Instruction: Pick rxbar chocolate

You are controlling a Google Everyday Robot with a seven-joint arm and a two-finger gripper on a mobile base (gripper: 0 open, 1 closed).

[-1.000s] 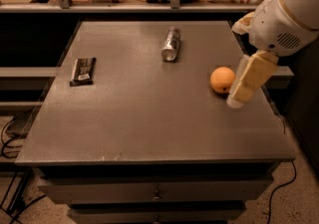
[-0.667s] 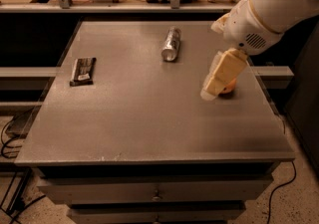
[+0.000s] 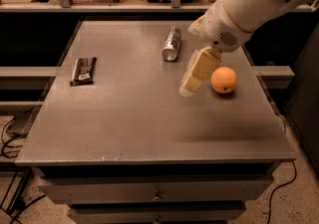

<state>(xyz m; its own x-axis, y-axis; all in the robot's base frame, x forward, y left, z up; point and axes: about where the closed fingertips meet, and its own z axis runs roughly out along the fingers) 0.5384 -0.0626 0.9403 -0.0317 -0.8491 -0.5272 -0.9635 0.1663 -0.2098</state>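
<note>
Three objects lie on a grey table (image 3: 139, 123): the rxbar chocolate (image 3: 83, 70), a silver can (image 3: 172, 43) and an orange (image 3: 224, 79). The rxbar chocolate lies flat near the table's left edge, in the far half. Its long axis runs roughly front to back, its pale label markings face up, and nothing touches it. The can lies on its side near the far centre, well apart from the bar. The orange rests right of centre.

The white arm (image 3: 249, 4) enters from the upper right corner and slopes down and to the left above the far right part of the table. From its wrist the cream-coloured gripper (image 3: 188, 86) points downward and leftward at a tilt. Its tip lies just beside the orange on that fruit's left, nearer the viewer than the can. The gripper is spread wide open. It stands well apart from the rxbar chocolate, on the opposite half of the table. Drawers (image 3: 157, 195) sit below the front edge.
</note>
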